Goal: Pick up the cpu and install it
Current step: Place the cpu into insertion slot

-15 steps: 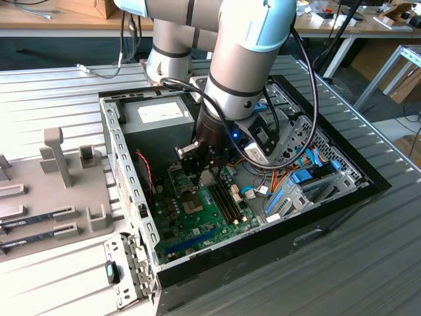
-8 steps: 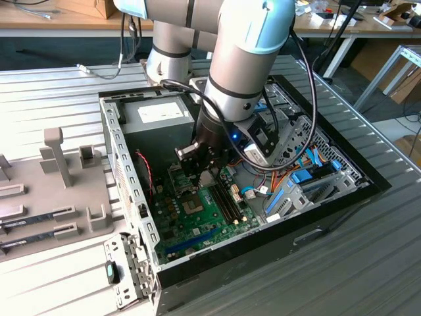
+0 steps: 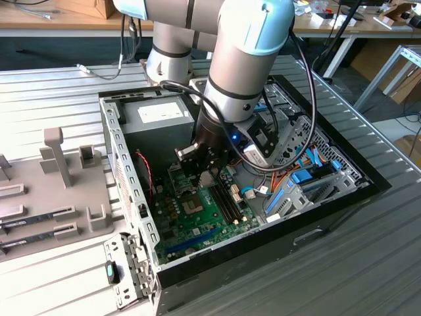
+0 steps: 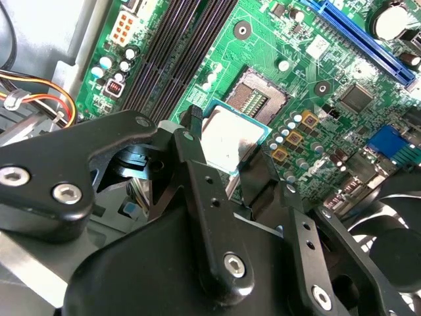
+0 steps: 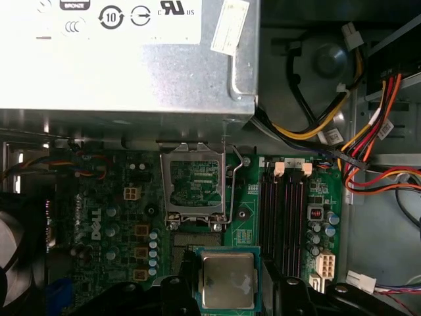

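Observation:
The cpu (image 4: 230, 137) is a flat silvery square with a thin green rim, and my gripper (image 4: 227, 148) is shut on it, one black finger on each of two opposite edges. In the first wrist view the cpu (image 5: 228, 280) hangs just above the green motherboard (image 5: 118, 217), beside the open socket (image 5: 197, 240), whose metal load plate (image 5: 195, 181) is flipped up. The socket (image 4: 260, 99) lies partly uncovered just past the chip's edge. In the exterior view my gripper (image 3: 204, 176) is low inside the computer case, over the motherboard (image 3: 207, 220).
The grey power-supply box (image 3: 161, 115) sits close behind the gripper inside the black case (image 3: 342, 197). Black memory slots (image 5: 283, 217) flank the socket. Coloured cable bundles (image 5: 368, 138) run along one case side. A grey fixture tray (image 3: 52, 191) lies at the exterior view's left.

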Action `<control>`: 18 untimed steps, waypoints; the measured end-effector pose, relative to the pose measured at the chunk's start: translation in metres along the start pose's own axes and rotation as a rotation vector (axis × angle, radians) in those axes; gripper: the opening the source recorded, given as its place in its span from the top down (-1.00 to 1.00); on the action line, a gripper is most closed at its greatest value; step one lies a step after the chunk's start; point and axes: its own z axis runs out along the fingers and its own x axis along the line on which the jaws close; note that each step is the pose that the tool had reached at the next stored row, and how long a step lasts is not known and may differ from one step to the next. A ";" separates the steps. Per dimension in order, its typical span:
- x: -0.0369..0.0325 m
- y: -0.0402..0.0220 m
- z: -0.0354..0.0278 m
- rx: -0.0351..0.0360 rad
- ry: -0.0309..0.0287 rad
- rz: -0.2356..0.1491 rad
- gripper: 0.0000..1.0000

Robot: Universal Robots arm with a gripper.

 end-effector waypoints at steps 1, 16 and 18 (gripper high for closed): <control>0.0000 0.0000 0.0002 0.0000 0.0000 0.000 0.05; 0.0002 0.0000 0.0026 0.0000 0.0000 0.000 0.05; 0.0010 0.0000 0.0032 0.0000 0.0000 0.000 0.05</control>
